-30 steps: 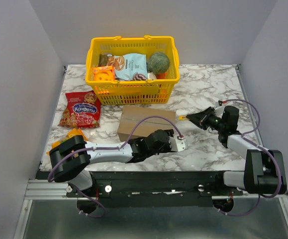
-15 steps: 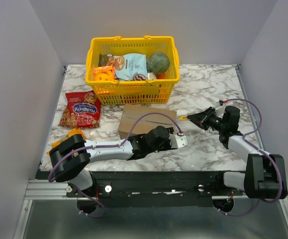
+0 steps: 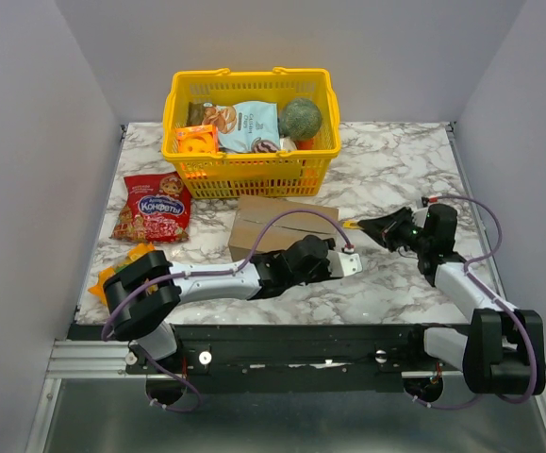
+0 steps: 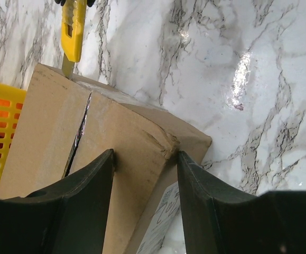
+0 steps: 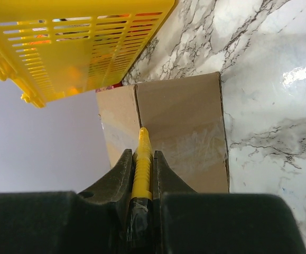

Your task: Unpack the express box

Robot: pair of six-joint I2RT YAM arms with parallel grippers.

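Since a second ago the left arm has slid a little to the right, and the express box (image 3: 296, 225) has shifted slightly right with it. The right arm's forearm has swung outward, while its blade stays at the box's right end.

The box lies flat on the marble table (image 3: 395, 170), just in front of the yellow basket (image 3: 244, 175) and close to it, flaps down. From the left wrist, a dark slit runs along part of its top seam.

The left gripper (image 4: 142, 157) has its jaws part-way spread and clamped over the box's near right corner, 1 finger on the top face, the other against the side wall; the cardboard is dented between them.

The right gripper (image 5: 141, 156) has its jaws pressed tight on a yellow utility knife (image 4: 73, 26), whose tip touches the box's end edge near the seam.

The basket is full of groceries, and a red candy bag (image 3: 152, 208) lies to the left of the box, well apart from it.
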